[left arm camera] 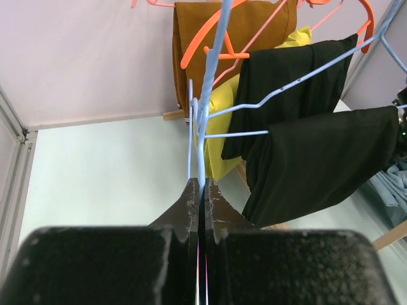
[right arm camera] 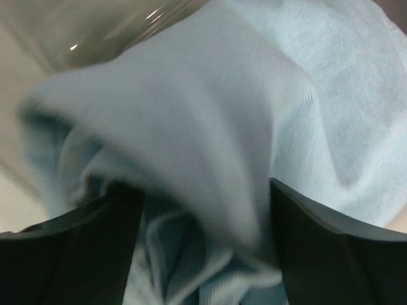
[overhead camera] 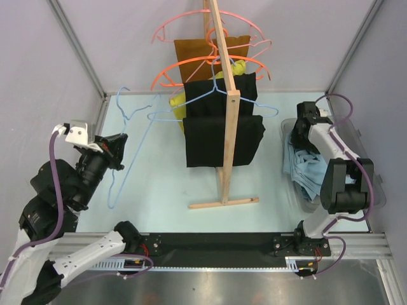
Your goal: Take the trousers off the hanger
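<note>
My left gripper (overhead camera: 118, 150) is shut on the wire of the bare light-blue hanger (overhead camera: 112, 204) and holds it upright at the left, away from the rack. In the left wrist view the jaws (left arm camera: 202, 184) pinch the hanger wire (left arm camera: 202, 127) tightly. The sky-blue trousers (overhead camera: 308, 173) lie crumpled in a clear bin (overhead camera: 369, 166) at the right. My right gripper (overhead camera: 300, 141) reaches down into the bin. In the right wrist view its jaws (right arm camera: 203, 254) stand wide apart, with a fold of the trousers (right arm camera: 191, 127) bulging between them.
A wooden rack (overhead camera: 227, 127) stands mid-table with black garments (overhead camera: 210, 143), a brown one (overhead camera: 197, 54), a yellow cloth (overhead camera: 180, 101), orange (overhead camera: 191, 67) and pink (overhead camera: 184, 19) hangers, and a second blue hanger (overhead camera: 270, 109). Its foot (overhead camera: 222, 203) lies in front.
</note>
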